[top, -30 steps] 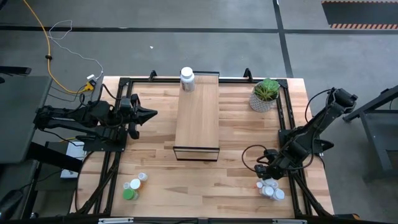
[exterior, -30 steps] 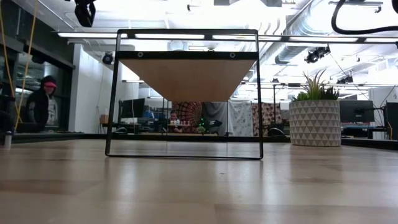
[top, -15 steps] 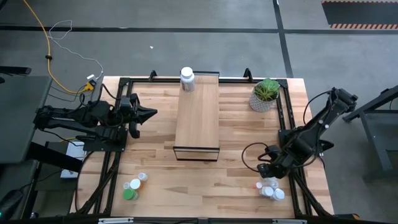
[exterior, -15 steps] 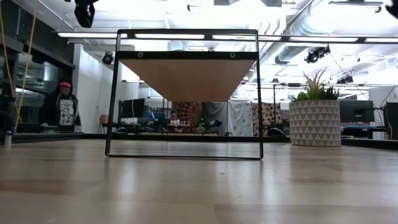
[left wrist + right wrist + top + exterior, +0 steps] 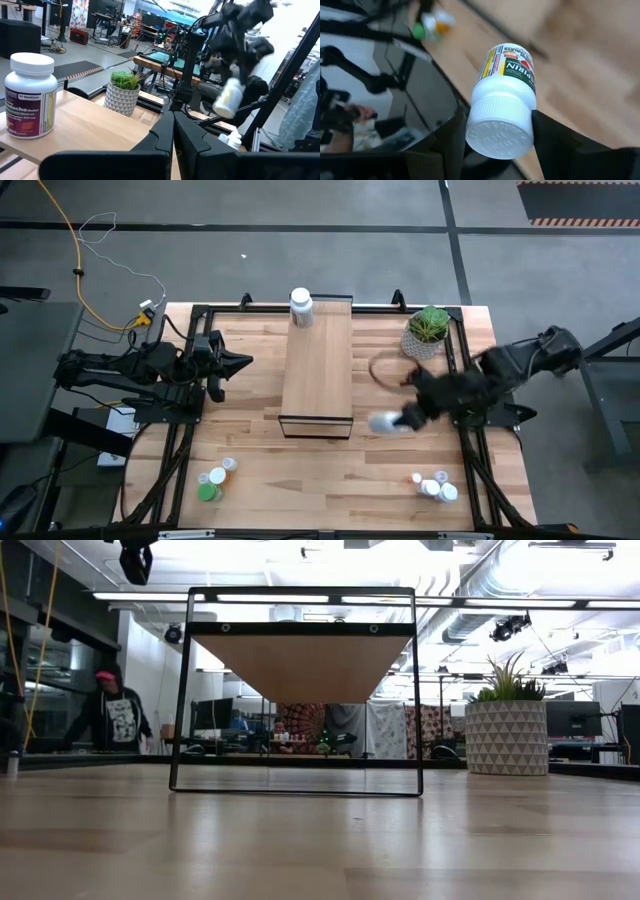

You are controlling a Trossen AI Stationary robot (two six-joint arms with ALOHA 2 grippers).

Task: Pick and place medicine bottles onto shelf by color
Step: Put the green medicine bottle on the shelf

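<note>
White bottle (image 5: pixel 502 100) in right gripper (image 5: pixel 497 142) (beside pale-wood shelf (image 5: pixel 318 365))

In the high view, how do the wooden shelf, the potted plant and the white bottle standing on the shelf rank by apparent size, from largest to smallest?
1. The wooden shelf, by far the largest.
2. The potted plant.
3. The white bottle at the shelf's far end, the smallest; standing higher, it sits nearer the camera, so its size is slightly flattered.

Right claw (image 5: pixel 400 420) and held bottle (image 5: pixel 384 423) motion-blurred; near-corner bottles (image 5: pixel 433 485) small but colours can be told.
</note>
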